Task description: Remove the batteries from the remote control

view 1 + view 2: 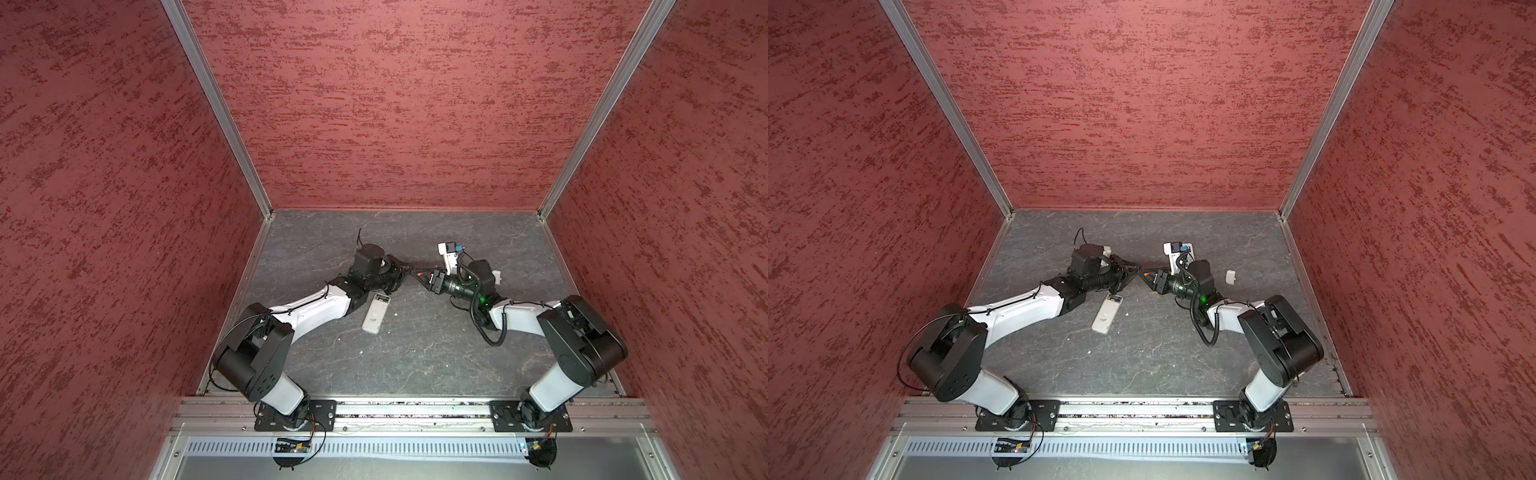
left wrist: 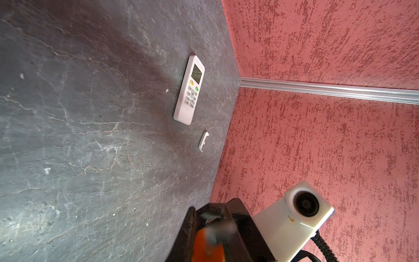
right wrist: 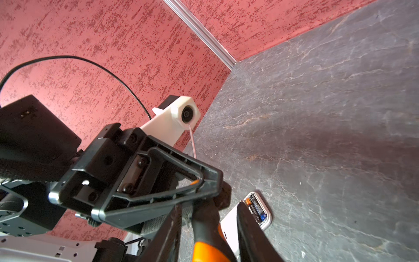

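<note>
Slate tabletop (image 1: 415, 353) — remote (image 1: 376, 312) mid-table, well apart from walls (image 1: 395, 104); batteries (image 3: 256, 207) inside.

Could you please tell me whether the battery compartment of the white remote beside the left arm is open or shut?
Open: the remote control lies back up, uncovered at one end, and the batteries show inside.

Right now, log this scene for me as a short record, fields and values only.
left gripper: shut on one end of the screwdriver
right gripper: open, fingers either side of the screwdriver handle, gap showing
open remote: back up on the table, cover off
batteries: in the open compartment, not yet removed
face-up remote: flat on the table, a loose white cover near its end
</note>
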`<state>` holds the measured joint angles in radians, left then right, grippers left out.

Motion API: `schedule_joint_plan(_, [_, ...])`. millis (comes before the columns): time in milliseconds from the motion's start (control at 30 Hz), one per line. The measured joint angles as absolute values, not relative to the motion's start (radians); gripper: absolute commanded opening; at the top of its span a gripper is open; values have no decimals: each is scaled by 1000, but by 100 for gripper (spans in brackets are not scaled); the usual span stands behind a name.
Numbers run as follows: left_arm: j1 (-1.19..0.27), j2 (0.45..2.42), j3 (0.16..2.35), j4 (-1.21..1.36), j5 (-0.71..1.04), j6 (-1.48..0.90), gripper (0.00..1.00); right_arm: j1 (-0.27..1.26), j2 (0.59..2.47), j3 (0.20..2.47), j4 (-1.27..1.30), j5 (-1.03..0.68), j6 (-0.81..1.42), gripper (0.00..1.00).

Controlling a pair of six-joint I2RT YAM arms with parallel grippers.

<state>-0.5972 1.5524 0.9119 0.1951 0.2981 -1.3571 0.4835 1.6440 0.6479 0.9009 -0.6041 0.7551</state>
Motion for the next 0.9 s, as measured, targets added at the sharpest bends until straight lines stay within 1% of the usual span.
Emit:
schedule_joint_plan(200, [-599,1568,930,207,294,-1357,0,484,1644,650,900,-606,760,39])
schedule_joint_plan(300, [-601,1573,930,221,296,-1357,0,484,1644,650,900,-606,762,33])
schedule_joint_plan(367, [-604,1573,931,226,299,-1357,0,484,1644,650,900,-605,765,26])
schedule_joint_plan(533, [-605,1577,932,233,294,-1365,0,487,1646,650,911,-609,770,19])
schedule_joint_plan(733, [-605,1581,932,239,292,-1374,0,487,1646,650,912,-608,771,1])
schedule_joint_plan(900, [-605,1581,932,239,289,-1374,0,487,1646,650,912,-601,779,0])
